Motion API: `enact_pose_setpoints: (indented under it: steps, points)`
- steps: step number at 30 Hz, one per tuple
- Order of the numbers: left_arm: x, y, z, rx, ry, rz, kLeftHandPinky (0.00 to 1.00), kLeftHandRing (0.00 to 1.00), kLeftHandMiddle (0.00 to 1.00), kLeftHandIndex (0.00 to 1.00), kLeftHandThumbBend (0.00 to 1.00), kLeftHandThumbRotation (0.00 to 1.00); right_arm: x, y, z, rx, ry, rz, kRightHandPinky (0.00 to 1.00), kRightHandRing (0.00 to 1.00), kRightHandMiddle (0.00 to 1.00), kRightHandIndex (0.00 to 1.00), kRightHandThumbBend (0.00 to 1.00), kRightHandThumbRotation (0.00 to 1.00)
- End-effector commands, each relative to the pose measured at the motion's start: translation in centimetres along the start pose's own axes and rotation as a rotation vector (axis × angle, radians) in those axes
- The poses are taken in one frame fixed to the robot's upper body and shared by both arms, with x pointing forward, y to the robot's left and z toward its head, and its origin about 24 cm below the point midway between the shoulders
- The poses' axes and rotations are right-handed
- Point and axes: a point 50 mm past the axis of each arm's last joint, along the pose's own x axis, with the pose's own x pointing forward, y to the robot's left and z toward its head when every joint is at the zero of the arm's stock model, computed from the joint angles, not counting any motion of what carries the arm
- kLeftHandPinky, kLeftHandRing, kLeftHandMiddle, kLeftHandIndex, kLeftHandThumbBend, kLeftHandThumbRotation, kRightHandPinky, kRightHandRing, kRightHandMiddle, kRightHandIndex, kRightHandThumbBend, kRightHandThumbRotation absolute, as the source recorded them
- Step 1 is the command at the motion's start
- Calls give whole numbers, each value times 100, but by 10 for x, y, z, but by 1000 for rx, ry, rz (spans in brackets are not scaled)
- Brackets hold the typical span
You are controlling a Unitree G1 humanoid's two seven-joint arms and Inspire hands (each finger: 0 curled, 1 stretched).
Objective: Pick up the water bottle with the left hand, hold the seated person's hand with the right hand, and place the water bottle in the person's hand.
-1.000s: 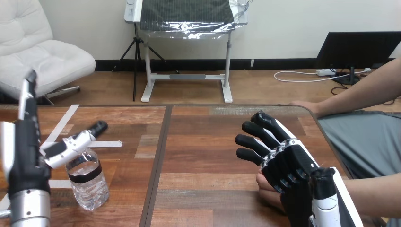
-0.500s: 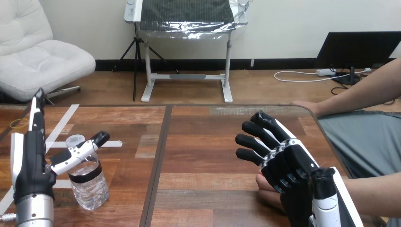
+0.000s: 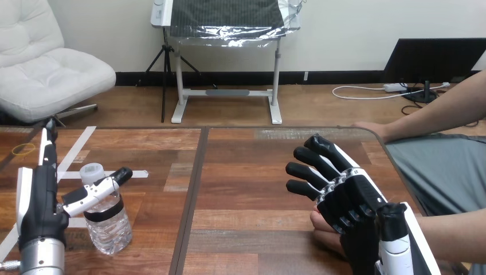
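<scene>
While the spread right hand covers the person's hand, the straight-fingered left hand flanks the clear plastic water bottle — next, clasp it

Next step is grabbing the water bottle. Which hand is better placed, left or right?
Left. The left hand stands right beside the water bottle, thumb across its front, fingers straight. The right hand is far across the table, lying over the person's hand.

Head camera looks forward and down across the wooden table; close range.
</scene>
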Motion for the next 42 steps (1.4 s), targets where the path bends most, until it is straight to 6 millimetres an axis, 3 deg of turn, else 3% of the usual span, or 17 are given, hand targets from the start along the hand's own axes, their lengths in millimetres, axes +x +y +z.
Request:
enact_pose_setpoints:
  steps: [1, 42]
  points:
    - [19, -4, 19, -1, -89, -20, 100, 100, 100, 100, 100, 22, 12, -2, 9, -19, -89, 9, 80, 84, 87, 88, 58, 100]
    - [19, -13, 2, -43, 12, -76, 100, 100, 100, 100, 99, 23, 13, -2, 9, -5, -94, 19, 80, 84, 87, 88, 57, 100]
